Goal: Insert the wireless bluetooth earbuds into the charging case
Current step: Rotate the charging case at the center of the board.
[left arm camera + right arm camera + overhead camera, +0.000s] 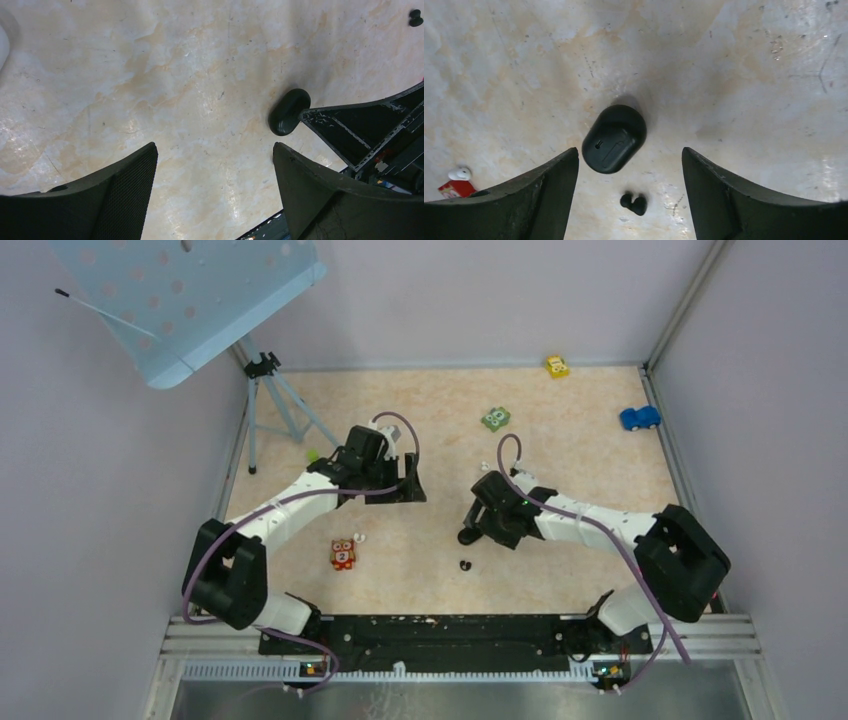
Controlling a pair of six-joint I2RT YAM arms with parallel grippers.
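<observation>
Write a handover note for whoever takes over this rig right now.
The left pincer is open and empty over the table.
The right pincer is open and empty over the case, which looks closed.
The black earbud lies near the case, not touching it; a white earbud lies by the red toy.
Done: nothing inserted.
Left: open the case, pick up and seat the earbuds.
</observation>
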